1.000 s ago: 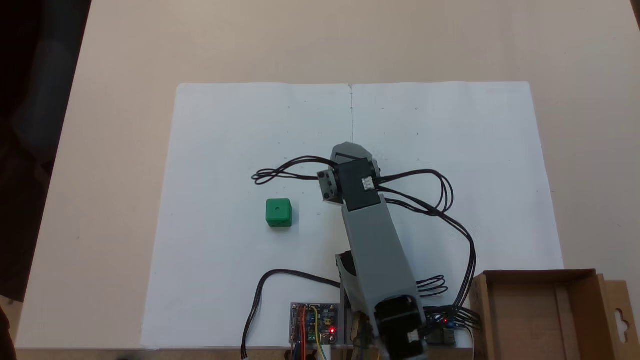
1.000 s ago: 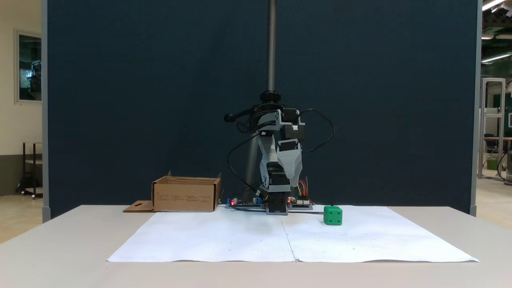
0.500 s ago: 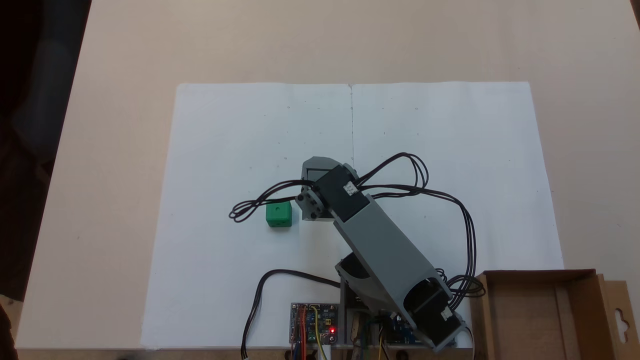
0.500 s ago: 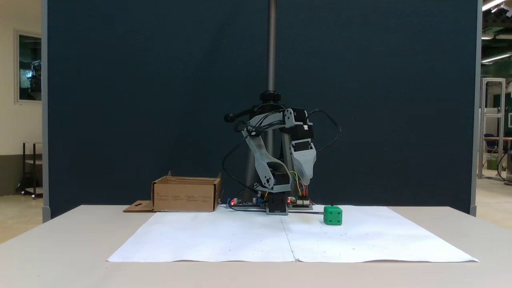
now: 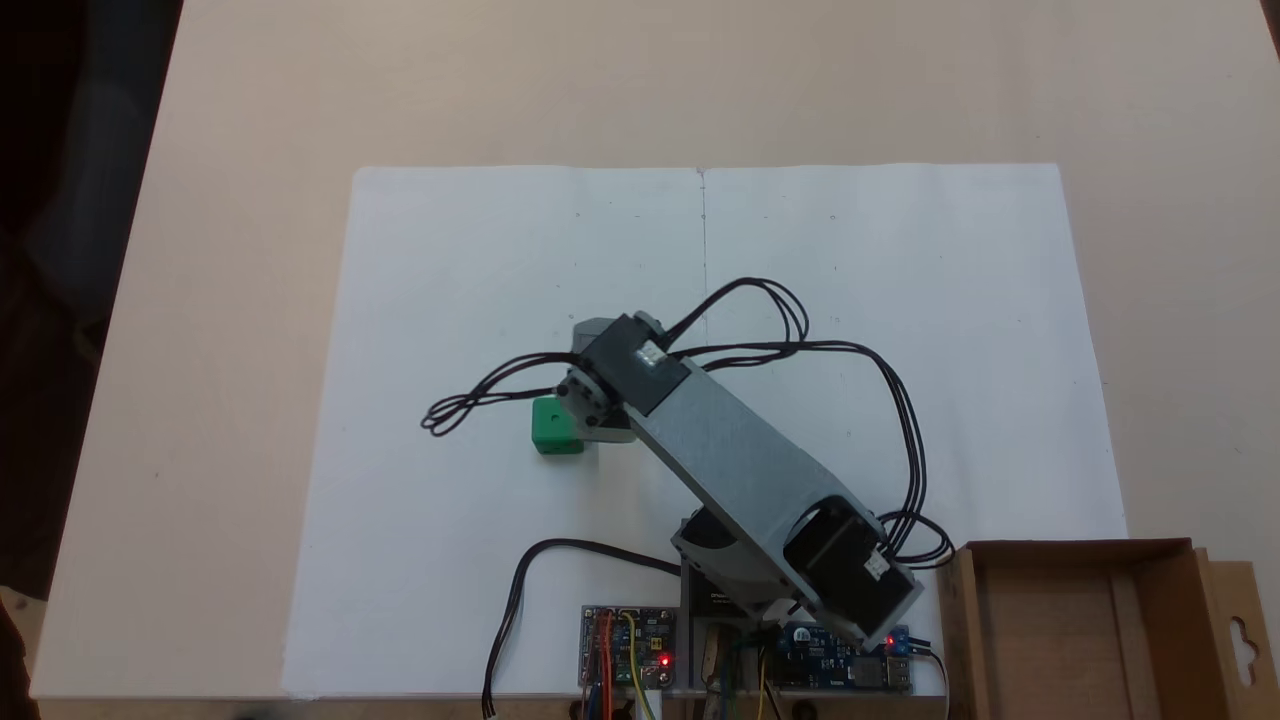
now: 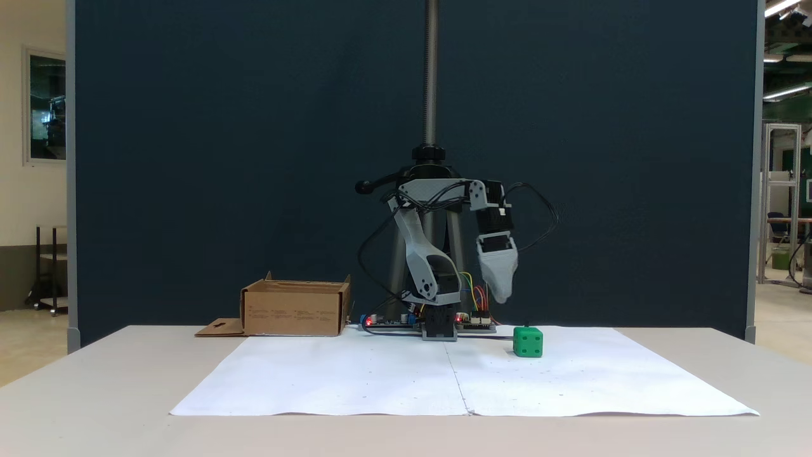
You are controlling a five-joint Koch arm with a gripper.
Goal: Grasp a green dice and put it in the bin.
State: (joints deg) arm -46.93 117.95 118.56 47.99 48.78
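Observation:
The green dice rests on the white paper, pips showing on its front face. My gripper points straight down and hangs a short way above the paper, just left of the dice and higher than it in that fixed view. From above, my wrist motor covers the gripper and overlaps the dice's right edge. Only one grey tapered tip shows, so I cannot tell how the jaws stand. The bin, a brown cardboard box, stands beside the arm's base and holds nothing I can see.
Two white paper sheets cover the middle of the beige table. Circuit boards with red lights sit by the arm's base. Black cables loop out past the dice. A metal pole and dark blue screen stand behind.
The arm has swung toward the dice, bringing the wrist over its edge in the top-down view. The dice and the bin have not moved.

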